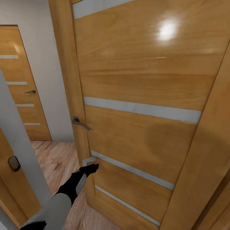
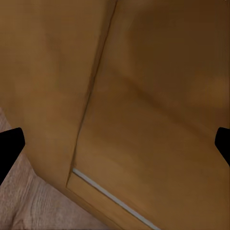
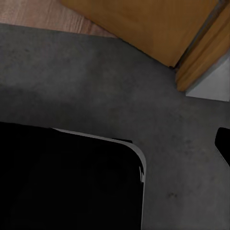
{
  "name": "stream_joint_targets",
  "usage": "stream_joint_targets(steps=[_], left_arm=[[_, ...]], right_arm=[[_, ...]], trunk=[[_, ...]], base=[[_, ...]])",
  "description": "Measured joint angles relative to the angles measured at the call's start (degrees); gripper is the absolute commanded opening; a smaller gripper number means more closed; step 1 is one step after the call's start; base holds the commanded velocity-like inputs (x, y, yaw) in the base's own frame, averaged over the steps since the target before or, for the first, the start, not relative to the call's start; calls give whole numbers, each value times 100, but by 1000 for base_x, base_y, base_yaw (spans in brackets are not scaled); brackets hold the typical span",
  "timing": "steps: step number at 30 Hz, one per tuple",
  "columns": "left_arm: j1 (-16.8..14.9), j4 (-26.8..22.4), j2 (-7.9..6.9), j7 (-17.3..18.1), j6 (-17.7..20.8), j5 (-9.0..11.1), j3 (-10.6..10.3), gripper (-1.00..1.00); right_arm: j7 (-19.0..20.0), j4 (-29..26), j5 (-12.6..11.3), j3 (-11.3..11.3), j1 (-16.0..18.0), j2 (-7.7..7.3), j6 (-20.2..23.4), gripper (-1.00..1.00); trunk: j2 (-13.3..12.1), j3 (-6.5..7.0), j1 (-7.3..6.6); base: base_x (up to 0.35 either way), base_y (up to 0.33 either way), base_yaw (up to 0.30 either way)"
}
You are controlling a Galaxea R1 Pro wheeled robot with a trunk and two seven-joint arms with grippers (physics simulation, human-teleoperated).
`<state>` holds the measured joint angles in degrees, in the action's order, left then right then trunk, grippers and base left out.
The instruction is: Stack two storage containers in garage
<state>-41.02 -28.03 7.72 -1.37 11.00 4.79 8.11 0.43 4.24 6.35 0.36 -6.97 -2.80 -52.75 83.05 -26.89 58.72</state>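
The storage containers are out of view. A large wooden door (image 1: 143, 80) with pale horizontal strips stands close in front of me. My left gripper (image 1: 92, 166) reaches to the door's edge below the metal handle (image 1: 80, 123). In the left wrist view the left gripper (image 2: 115, 143) is open, its dark fingertips (image 2: 10, 143) spread wide against the door panel with nothing between them. My right gripper (image 3: 115, 143) hangs over dark grey floor (image 3: 96, 81), one fingertip (image 3: 223, 143) at the picture's edge, holding nothing.
A second wooden door (image 1: 22, 80) with a lever handle (image 1: 31, 92) is shut at the far left. A grey wall edge (image 1: 19, 143) stands near my left arm. Light wood planks (image 1: 60, 163) lie beyond the door. My black base (image 3: 62, 182) sits on the dark floor.
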Motion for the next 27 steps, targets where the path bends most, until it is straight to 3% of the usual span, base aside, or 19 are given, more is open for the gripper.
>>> stream_joint_targets(steps=[5,22,27], left_arm=[[0,0,-1,-1,4,-6,3,100],[1,3,4,-6,14,-17,4,100],[1,1,5,-5,9,-18,3,100]], right_arm=[[6,0,1,-5,0,0,-2,100],[13,0,2,-8,0,0,-1,100],[13,0,10,2,0,14,-7,100]], trunk=[[0,0,-1],[0,0,-2],[0,0,0]], base=[[92,0,0],[308,0,0],[96,0,0]])
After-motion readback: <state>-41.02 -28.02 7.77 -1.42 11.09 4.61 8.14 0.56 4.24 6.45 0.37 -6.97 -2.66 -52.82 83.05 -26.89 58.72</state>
